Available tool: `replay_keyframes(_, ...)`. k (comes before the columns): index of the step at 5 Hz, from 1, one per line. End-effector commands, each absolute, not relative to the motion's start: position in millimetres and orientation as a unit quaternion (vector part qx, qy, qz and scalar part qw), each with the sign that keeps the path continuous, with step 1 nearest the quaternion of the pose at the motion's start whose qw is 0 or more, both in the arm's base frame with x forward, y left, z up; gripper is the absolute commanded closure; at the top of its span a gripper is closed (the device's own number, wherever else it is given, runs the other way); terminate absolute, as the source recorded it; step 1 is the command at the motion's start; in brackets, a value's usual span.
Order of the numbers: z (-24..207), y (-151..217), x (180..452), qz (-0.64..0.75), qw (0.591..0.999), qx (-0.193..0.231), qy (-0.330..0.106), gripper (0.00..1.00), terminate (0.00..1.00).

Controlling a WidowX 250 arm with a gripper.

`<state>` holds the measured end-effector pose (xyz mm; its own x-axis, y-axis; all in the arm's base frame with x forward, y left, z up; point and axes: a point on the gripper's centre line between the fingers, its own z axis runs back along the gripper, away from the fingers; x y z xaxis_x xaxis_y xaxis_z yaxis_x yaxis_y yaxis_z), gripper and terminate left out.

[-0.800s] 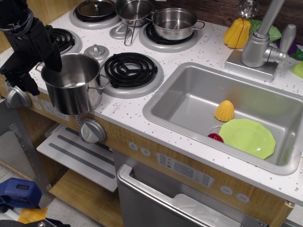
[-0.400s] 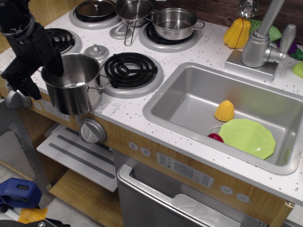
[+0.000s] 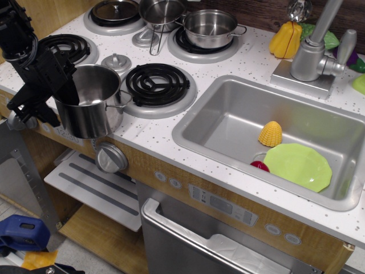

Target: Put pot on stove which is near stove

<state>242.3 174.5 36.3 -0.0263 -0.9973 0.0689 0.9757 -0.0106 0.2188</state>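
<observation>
In the single overhead view, the pot stands upright at the front left edge of the speckled white bench, just left of the stove, whose black coil is bare. The pot's right loop handle almost reaches the stove's silver-grey rim. The black gripper straddles the pot's left wall: one finger reaches down inside the rim, the other stays outside, so it is still open around the pot's wall. Behind, a shorter steel pot sits on a rear burner, and a small saucepan rests left of it. To the right, the sink holds a green plate and a yellow corn piece. A grey faucet rises behind the sink.
</observation>
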Motion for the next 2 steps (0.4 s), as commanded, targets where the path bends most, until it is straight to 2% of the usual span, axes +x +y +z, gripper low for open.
replay_keyframes(1, 42.4, 186.3, 245.7, -0.705, 0.697, 0.072, -0.11, 1.0, 0.0)
replay_keyframes(2, 48.3, 183.3, 248.1, -0.704, 0.698, 0.076, -0.107, 1.0, 0.0)
